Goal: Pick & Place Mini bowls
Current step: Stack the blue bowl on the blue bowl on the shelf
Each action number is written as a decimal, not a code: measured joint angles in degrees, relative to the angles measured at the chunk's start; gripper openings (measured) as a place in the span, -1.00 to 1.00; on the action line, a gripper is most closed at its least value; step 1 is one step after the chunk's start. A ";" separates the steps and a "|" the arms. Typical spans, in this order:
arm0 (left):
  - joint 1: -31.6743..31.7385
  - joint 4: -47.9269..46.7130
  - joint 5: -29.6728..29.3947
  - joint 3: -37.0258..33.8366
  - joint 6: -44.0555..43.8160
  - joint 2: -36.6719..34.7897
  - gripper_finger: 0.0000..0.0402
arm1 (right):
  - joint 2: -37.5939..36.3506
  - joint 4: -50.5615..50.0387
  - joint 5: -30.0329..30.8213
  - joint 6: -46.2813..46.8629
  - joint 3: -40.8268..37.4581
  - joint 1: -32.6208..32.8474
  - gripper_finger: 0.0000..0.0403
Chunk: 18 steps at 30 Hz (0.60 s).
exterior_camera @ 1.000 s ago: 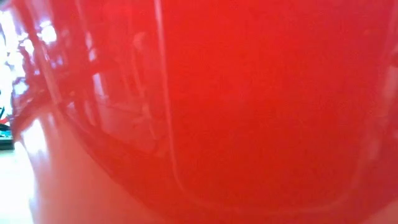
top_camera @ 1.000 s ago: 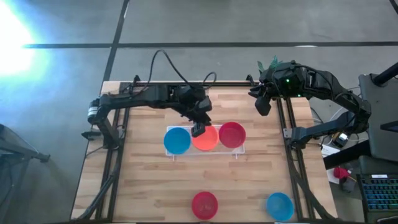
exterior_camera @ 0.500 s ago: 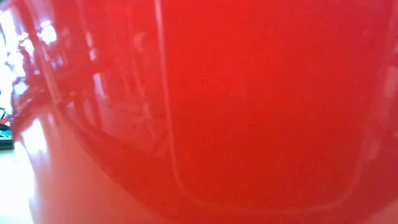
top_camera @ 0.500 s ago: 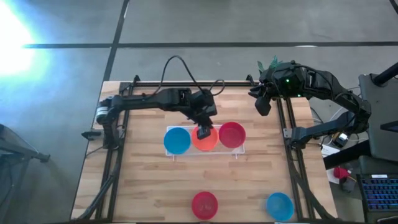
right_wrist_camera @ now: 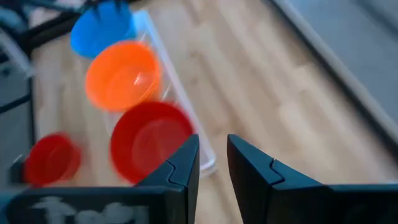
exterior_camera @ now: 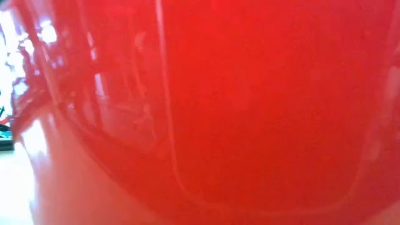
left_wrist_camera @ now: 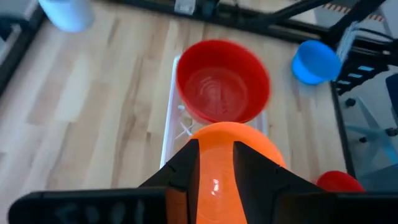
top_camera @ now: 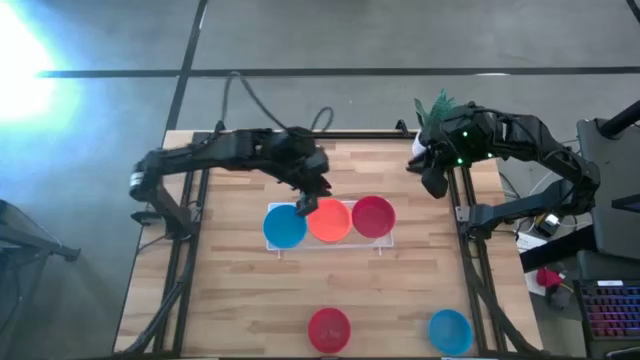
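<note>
A white lattice tray (top_camera: 386, 240) in the middle of the table carries a blue bowl (top_camera: 285, 226), an orange bowl (top_camera: 330, 221) and a red bowl (top_camera: 373, 216) in a row. My left gripper (top_camera: 309, 196) is open high above the orange bowl's far-left rim; in the left wrist view the orange bowl (left_wrist_camera: 249, 140) shows past the gripper (left_wrist_camera: 216, 177), with the red bowl (left_wrist_camera: 221, 81) beyond. My right gripper (top_camera: 435, 181) is open over the table's far right side, clear of the bowls (right_wrist_camera: 213, 162). Another red bowl (top_camera: 329, 329) and blue bowl (top_camera: 450, 331) sit at the near edge.
A white pot with a green plant (top_camera: 436, 104) stands at the far right corner. The near red bowl (exterior_camera: 219, 112) fills the whole low view. Bare wood lies between the tray and the near bowls (top_camera: 250, 290). Black frame rails (top_camera: 182, 270) run along both sides.
My left gripper was over the orange bowl and has drawn back toward the table's far left, ending high above that bowl's far-left rim; the arm has folded back with it. My right gripper has shifted a little toward the near edge. The bowls have stayed put.
</note>
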 joint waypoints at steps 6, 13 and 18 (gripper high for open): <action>-3.34 -1.43 -5.47 -0.06 1.02 -6.38 -0.61 | 0.24 -8.37 -3.85 3.49 0.00 3.07 -0.61; -8.28 -1.59 -10.07 -0.07 1.20 -11.36 -0.63 | 0.22 -18.73 -4.06 9.26 -0.13 12.34 -0.61; -11.42 -3.46 -14.26 -0.11 3.03 -13.14 -0.63 | 0.25 -18.88 -6.13 9.51 -0.26 21.91 -0.61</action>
